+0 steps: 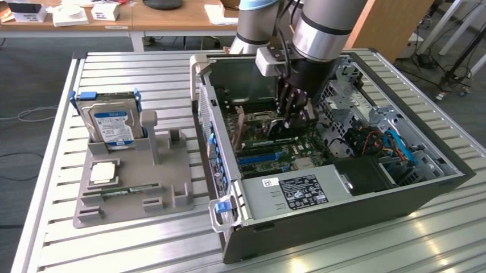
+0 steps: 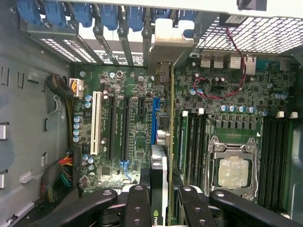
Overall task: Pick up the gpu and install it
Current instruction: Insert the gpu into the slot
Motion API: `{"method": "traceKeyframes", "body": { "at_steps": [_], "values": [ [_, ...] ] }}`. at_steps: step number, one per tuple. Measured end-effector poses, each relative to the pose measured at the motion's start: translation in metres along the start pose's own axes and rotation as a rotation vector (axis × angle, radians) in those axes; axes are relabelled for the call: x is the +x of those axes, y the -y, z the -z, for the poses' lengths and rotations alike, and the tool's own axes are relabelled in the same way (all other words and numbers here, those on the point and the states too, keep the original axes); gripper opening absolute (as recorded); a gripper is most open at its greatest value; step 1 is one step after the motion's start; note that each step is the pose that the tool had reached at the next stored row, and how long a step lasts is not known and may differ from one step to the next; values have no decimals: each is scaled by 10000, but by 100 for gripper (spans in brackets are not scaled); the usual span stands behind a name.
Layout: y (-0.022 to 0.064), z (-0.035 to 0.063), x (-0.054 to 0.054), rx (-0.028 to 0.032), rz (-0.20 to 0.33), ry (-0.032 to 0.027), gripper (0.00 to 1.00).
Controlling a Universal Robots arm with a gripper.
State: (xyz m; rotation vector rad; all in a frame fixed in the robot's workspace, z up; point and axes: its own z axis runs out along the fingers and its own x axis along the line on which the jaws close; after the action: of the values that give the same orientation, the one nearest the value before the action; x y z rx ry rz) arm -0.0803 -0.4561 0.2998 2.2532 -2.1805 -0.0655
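- Now the tool is down inside the open computer case, which lies on its side on the slatted metal counter.
- Its two black fingers are closed narrowly on the gpu, one on each side of the thin card.
- The gpu stands on its edge over the motherboard, and it runs from the tool toward the rear wall of the case.
- Its pale metal bracket is at the rear slot openings, just beside the row of blue latches.
- The card is in line with the blue slot; whether it sits fully in the slot I cannot tell.
- Near the card, the CPU socket is open to view, with memory slots on both its sides.
- On the exterior view's left, well apart from the case, a grey holder is on the counter.
- The holder carries a silver hard drive standing upright, and a narrow RAM stick lies near its front.
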Motion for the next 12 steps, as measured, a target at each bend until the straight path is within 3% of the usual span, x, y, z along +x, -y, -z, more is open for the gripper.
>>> {"method": "traceKeyframes", "body": {
  "at_steps": [8,12],
  "values": [
    [-45,-4,-2,5,-1,-1,27],
    [-64,-49,-1,69,1,-3,27]
  ]
}}
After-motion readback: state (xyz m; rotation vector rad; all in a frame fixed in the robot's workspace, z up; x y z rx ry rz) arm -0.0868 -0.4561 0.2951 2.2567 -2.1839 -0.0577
